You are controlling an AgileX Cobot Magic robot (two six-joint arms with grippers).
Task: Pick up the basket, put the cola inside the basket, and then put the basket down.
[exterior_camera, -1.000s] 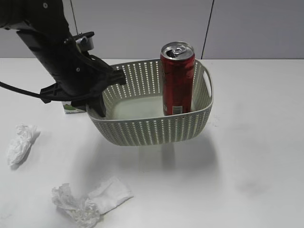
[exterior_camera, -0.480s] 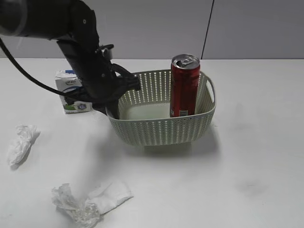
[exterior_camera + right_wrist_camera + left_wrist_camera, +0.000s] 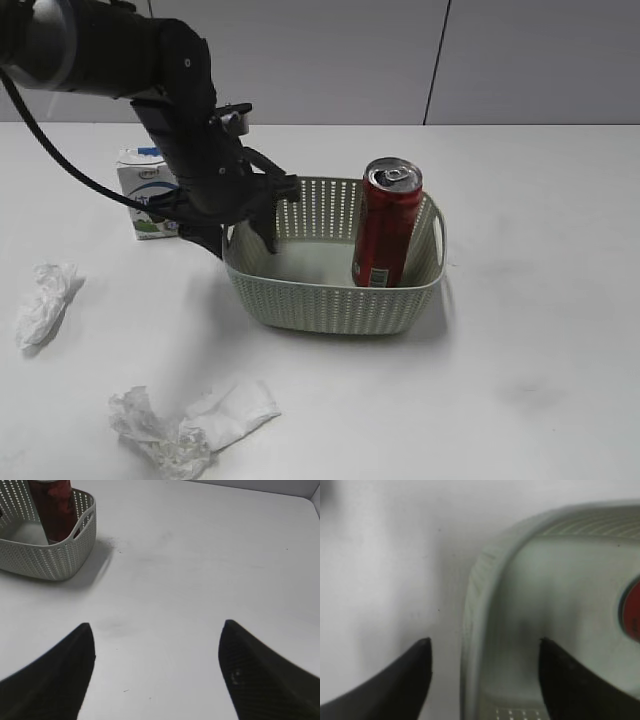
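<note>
Nearest the camera on the white tabletop lies a crumpled tissue, with a second wad off to the left; neither touches anything else. Behind them the basket appears to sit flat on the tabletop, with the cola standing upright inside it against the right wall, its silver top well above the rim.

At the basket's left end, the left gripper straddles the wall, one finger outside and one inside. The blurred left wrist view shows the fingers spread either side of the rim with space between; it looks like the wall is no longer pinched, though the blur makes contact hard to rule out. The right gripper hangs spread and empty over bare tabletop, well apart from the basket's right end.

Farther back, a white-and-blue milk carton stands just beside the left arm.

Cola in and basket down, so the task looks all but finished; what remains is getting the left gripper clear. The risk lies there: if the inner finger catches the slotted wall or rim while lifting, it could drag or tilt the light basket and topple the tall, narrow can. A sideways swing of the arm could also knock the carton.
</note>
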